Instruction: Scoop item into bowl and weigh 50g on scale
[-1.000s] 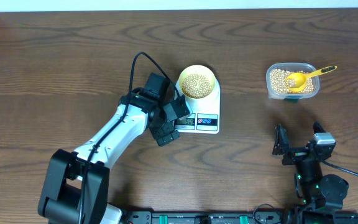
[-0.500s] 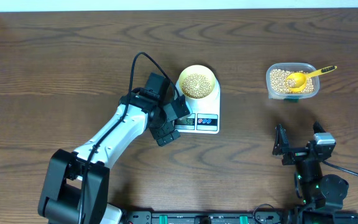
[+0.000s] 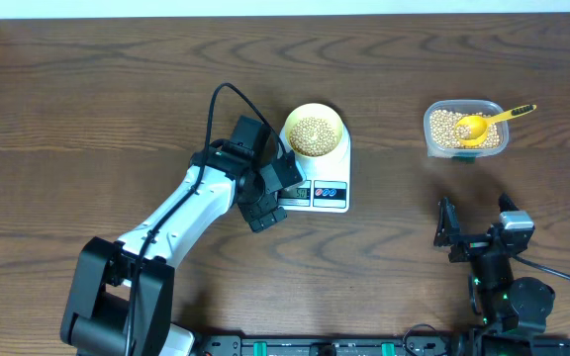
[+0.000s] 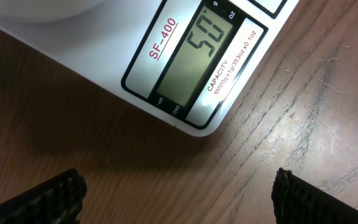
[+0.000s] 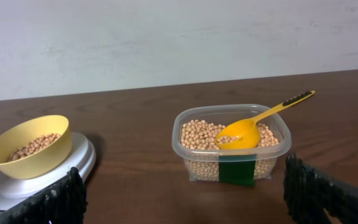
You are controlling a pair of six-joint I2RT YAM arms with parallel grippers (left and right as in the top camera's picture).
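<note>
The pale yellow-green bowl [image 3: 314, 132] holds tan beans [image 3: 312, 133] and sits on the white scale [image 3: 334, 183]. In the left wrist view the scale's display [image 4: 197, 59] reads 50. My left gripper [image 3: 270, 196] is open and empty, hovering just left of the scale's display. My right gripper [image 3: 477, 225] is open and empty near the front edge, well short of the clear tub. In the right wrist view the bowl [image 5: 27, 146] and scale [image 5: 42, 174] are at the left.
A clear plastic tub [image 3: 465, 129] of beans stands at the back right with a yellow long-handled scoop [image 3: 483, 123] resting in it. The tub [image 5: 232, 143] and scoop [image 5: 253, 124] also show in the right wrist view.
</note>
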